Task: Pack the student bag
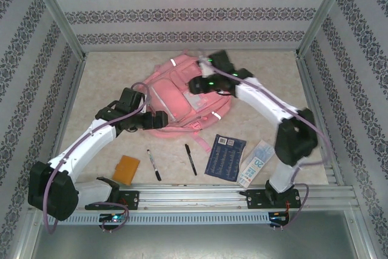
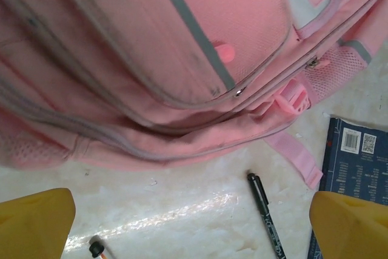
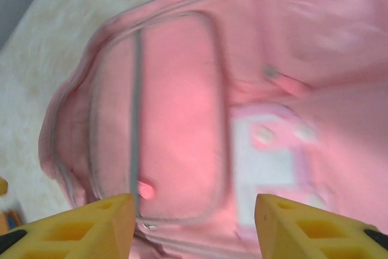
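The left arm reaches in bent at the elbow, the left gripper (image 1: 159,119) spread wide and empty just beside the bag (image 1: 176,98). The right arm arcs over the bag, the right gripper (image 3: 194,219) parted, holding nothing. The bag lies flat mid-table (image 1: 109,71). A blue booklet (image 2: 357,168) shows a barcode and QR code, its print too small to read; a white pack (image 1: 256,162) reads "20".

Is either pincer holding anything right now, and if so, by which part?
Nothing is held. The left pincer stands wide open over the table beside the student bag; the right pincer is open above the bag, gripping nothing.
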You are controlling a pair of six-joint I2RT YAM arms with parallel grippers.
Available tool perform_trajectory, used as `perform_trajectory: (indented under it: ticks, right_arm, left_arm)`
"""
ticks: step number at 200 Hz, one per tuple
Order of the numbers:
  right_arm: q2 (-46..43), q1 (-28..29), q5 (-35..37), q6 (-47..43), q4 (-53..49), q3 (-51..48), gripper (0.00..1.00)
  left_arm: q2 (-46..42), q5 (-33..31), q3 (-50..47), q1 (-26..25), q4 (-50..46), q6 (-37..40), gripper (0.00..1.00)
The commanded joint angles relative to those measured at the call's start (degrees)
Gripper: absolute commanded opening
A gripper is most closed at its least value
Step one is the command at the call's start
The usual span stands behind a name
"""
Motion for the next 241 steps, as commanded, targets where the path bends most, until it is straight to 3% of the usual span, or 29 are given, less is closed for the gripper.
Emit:
perform_trajectory:
  ticks: [1, 26, 49, 66, 96, 127, 147, 190, 241]
  right_arm:
    - [-6.72, -4.16, -2.49, 12.05, 1.96, -10.74, 0.53]
    - [-11.02, -5.43, -3.61, 10.16, -0.67, -20.04, 0.50]
    - [-11.36, -4.46, -9.49, 11.05, 0.96, -26.22, 0.46]
    - [-10.50, -2.75, -11.58, 11.55, 2.28, -28.09, 0.42]
    - [-9.00, -2.05, -8.65, 11.51, 2.16, -26.88, 0.42]
    - [-6.83, -3.26, -8.26, 12.66, 3.51, -25.04, 0.42]
    - [-6.49, -3.13, -8.77, 13.07, 4.65, -24.85, 0.42]
    - [-7.62, -3.04, -8.72, 12.62, 5.38, -26.51, 0.42]
    - [-8.61, -3.15, -8.25, 13.09, 6.59, -28.90, 0.44]
  left_arm:
    - [3.79, 2.07, 4.25, -2.56, 0.34, 1.04, 1.00]
    - [11.40, -3.63, 10.80, -8.40, -4.97, 5.42, 1.00]
    - [18.74, -10.55, 16.02, -13.44, -9.48, 12.21, 0.98]
    - [23.15, -15.49, 18.39, -13.76, -12.65, 18.09, 0.96]
    - [27.74, -22.94, 20.81, -13.76, -16.28, 25.34, 0.99]
    - [31.13, -22.36, 22.81, -13.76, -14.53, 26.29, 0.99]
    - [33.96, -24.05, 26.16, -13.67, -14.58, 24.91, 0.93]
    - [37.77, -18.33, 31.93, -13.72, -15.22, 23.80, 0.86]
    - [45.27, -23.82, 36.12, -13.67, -16.73, 23.92, 0.79]
